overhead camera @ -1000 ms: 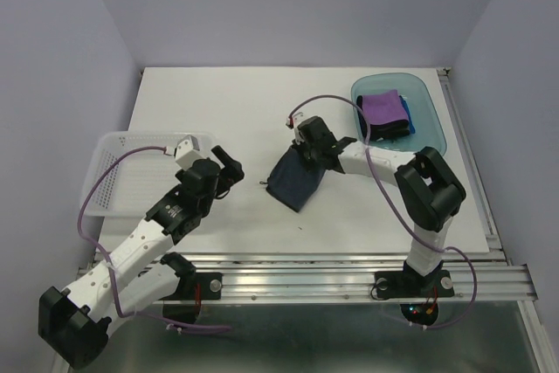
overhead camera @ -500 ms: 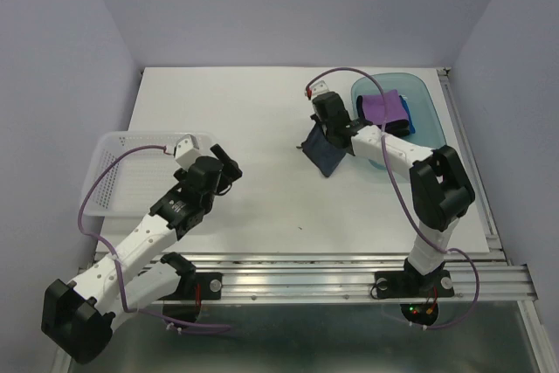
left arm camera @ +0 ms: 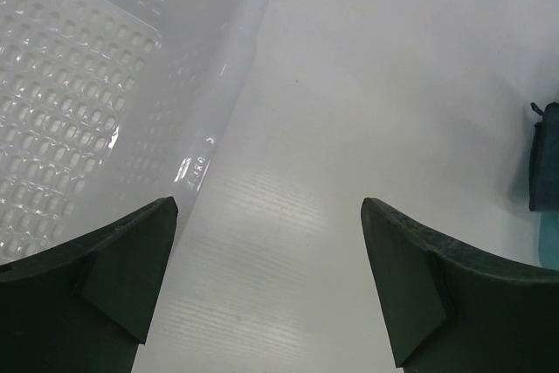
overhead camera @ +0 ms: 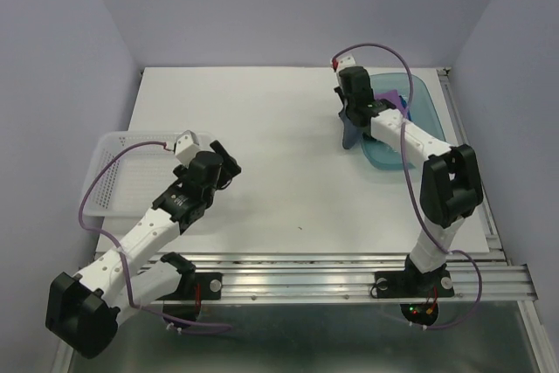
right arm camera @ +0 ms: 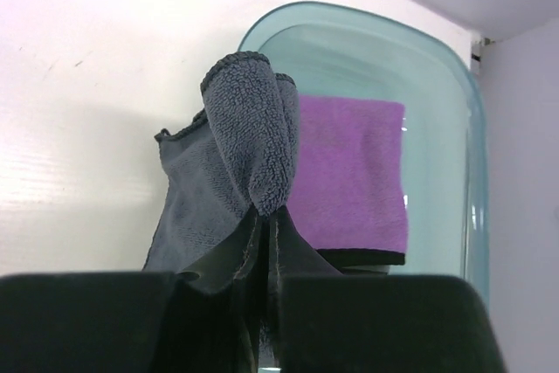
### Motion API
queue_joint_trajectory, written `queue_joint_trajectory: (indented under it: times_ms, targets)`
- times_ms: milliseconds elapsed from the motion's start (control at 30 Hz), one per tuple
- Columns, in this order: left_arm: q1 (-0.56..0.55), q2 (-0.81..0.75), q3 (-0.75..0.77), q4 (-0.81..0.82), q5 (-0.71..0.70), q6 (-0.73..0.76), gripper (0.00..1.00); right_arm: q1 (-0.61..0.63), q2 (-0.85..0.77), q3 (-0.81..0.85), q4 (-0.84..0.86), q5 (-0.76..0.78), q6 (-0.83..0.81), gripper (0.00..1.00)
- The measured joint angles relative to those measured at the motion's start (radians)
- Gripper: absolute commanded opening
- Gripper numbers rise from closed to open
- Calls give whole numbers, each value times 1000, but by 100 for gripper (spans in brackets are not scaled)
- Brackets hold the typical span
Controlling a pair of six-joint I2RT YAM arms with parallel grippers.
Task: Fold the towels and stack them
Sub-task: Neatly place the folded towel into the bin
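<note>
- Your white table is carrying two containers, well apart from each other.
- On your left, the white mesh basket sits at the table's left edge.
- Far right, you see the teal tray resting near the back corner.

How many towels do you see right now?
2. A dark navy towel hangs pinched in the right gripper by the teal tray; a purple towel lies in the tray. Others may be hidden beneath it.

Left arm bent, left hand wide open, right arm outstretched, right hand clamped on dark towel
</note>
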Motion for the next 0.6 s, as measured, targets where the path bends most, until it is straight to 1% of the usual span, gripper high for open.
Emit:
queue_joint_trajectory:
  times_ms: [233, 600]
  targets:
    - [12, 6, 3, 3, 10, 0, 99, -58, 0, 81, 1, 14, -8, 1]
    - [29, 79, 43, 25, 23, 8, 99, -135, 0, 89, -9, -20, -5, 1]
